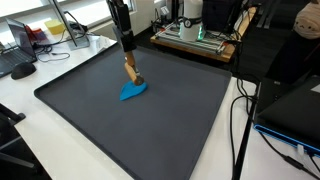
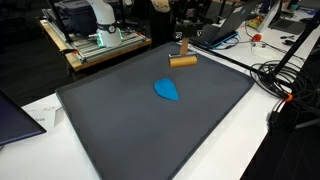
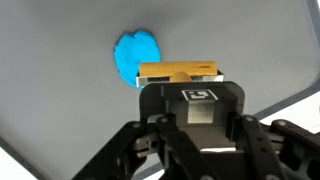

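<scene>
My gripper (image 1: 127, 52) is shut on a tan wooden roller (image 1: 131, 70) and holds it just above a large dark grey mat (image 1: 90, 130). In another exterior view the roller (image 2: 183, 60) hangs crosswise under the gripper, near the mat's far edge (image 2: 120, 140). A flat blue object (image 1: 132, 92) lies on the mat right beside the roller; in the other exterior view the blue object (image 2: 167, 89) is a little nearer the mat's middle. In the wrist view the roller (image 3: 178, 72) sits at the fingertips (image 3: 178, 84), with the blue object (image 3: 137, 55) just beyond it.
A machine on a wooden board (image 1: 192, 28) stands beyond the mat and also shows in the other exterior view (image 2: 95, 28). A laptop (image 1: 14, 50) sits on the white table. Black cables (image 1: 240, 110) run beside the mat, and more cables (image 2: 285, 85) lie at its side.
</scene>
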Robot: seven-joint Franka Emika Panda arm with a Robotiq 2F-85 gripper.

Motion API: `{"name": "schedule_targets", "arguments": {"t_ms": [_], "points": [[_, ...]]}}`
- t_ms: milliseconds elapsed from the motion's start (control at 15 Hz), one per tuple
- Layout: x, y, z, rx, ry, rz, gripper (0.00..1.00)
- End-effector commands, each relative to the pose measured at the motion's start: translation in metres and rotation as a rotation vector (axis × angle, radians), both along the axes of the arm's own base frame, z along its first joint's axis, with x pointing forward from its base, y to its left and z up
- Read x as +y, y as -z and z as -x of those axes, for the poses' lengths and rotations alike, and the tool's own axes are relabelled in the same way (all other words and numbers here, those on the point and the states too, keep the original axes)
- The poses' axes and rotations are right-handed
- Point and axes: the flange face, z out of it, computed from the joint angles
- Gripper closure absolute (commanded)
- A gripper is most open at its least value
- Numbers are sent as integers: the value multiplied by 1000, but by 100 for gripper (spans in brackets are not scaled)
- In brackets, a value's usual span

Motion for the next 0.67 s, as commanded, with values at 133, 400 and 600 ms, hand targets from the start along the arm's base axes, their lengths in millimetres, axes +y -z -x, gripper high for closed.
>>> {"name": "schedule_targets", "arguments": {"t_ms": [133,400,600], "points": [[30,-4,9,-34,252,99,77],[54,-1,11,-67,440,204,77],[74,4,16,-87,566,261,77]]}}
